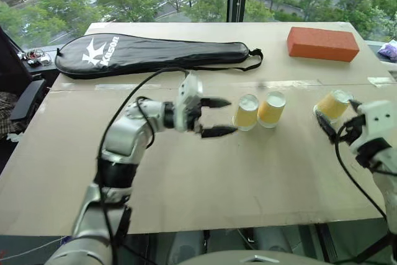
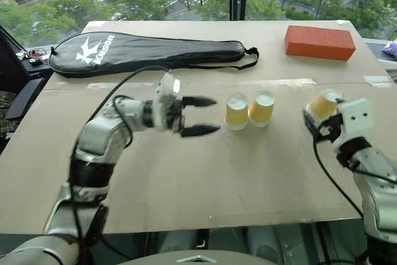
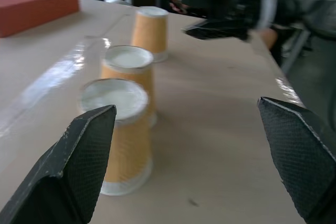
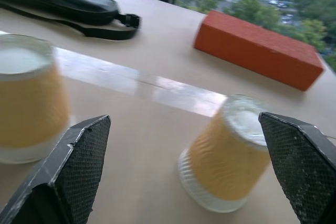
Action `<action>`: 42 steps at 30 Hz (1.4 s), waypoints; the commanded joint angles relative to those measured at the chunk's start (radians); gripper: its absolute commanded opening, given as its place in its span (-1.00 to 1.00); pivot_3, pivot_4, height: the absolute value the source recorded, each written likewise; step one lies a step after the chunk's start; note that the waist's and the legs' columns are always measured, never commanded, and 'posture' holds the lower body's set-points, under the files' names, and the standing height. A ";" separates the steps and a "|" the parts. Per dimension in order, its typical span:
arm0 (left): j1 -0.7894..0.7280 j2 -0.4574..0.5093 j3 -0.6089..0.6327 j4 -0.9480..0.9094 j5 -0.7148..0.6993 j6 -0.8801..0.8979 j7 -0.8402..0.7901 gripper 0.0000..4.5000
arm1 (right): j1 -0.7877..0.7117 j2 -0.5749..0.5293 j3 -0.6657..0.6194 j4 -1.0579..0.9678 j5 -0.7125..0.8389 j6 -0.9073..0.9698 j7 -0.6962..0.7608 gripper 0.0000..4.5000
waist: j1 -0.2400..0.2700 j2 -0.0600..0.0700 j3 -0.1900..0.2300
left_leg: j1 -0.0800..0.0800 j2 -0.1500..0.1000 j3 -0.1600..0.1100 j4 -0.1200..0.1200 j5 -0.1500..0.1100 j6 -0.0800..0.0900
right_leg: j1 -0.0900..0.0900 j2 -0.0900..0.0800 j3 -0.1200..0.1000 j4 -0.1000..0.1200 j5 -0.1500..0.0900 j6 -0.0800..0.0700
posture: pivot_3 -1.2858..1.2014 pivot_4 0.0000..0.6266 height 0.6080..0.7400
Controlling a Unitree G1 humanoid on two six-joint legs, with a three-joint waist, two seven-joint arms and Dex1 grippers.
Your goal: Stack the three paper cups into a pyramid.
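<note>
1. Cups stand upside down on the table (image 1: 186, 190), white bases up, long axes upright: the left cup (image 1: 245, 112) and the middle cup (image 1: 272, 109) sit just beside each other.
2. The third cup (image 1: 333, 104) stands well apart to their right, also base up, appearing tilted.
3. The left gripper (image 1: 218, 116) points sideways at the left cup, fingers spread wide, holding nothing.
4. The right gripper (image 4: 184, 171) faces the third cup, jaws fully apart, empty.
5. A black racket bag (image 1: 149, 54) and an orange brick (image 1: 322, 43) lie behind.
</note>
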 commanded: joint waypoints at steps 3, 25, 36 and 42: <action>0.071 0.013 0.024 -0.155 -0.074 0.042 0.079 0.97 | -0.118 0.003 -0.012 0.101 -0.050 -0.006 -0.069 1.00 | 0.011 0.000 0.000 | 0.000 -0.001 0.001 0.000 0.000 0.000 | 0.000 0.000 0.000 0.000 0.000 0.000 | 0.03 -0.52 1.00; 0.267 0.041 0.049 -0.226 -0.091 -0.134 0.125 1.00 | -0.312 0.049 -0.032 0.467 -0.039 -0.077 -0.078 0.26 | -0.014 0.001 0.000 | 0.001 -0.001 0.003 0.000 0.000 0.000 | 0.000 0.000 0.002 0.000 0.000 0.000 | 0.03 -0.52 1.00; 0.397 -0.036 0.169 -0.167 -0.102 -0.292 0.188 1.00 | -0.190 -0.030 0.024 0.119 0.096 -0.053 0.186 -0.15 | -0.019 0.003 0.000 | 0.001 0.001 0.002 -0.001 0.000 0.000 | -0.001 0.001 0.002 0.000 0.000 0.000 | 0.03 -0.52 1.00; 0.542 0.038 0.246 -0.179 -0.173 -0.250 0.143 1.00 | -0.177 -0.036 0.105 -0.050 0.153 0.029 0.239 -0.15 | -0.016 0.003 0.000 | 0.003 0.003 0.002 -0.001 0.000 0.000 | 0.000 0.002 0.002 0.001 -0.001 -0.002 | 0.03 -0.52 1.00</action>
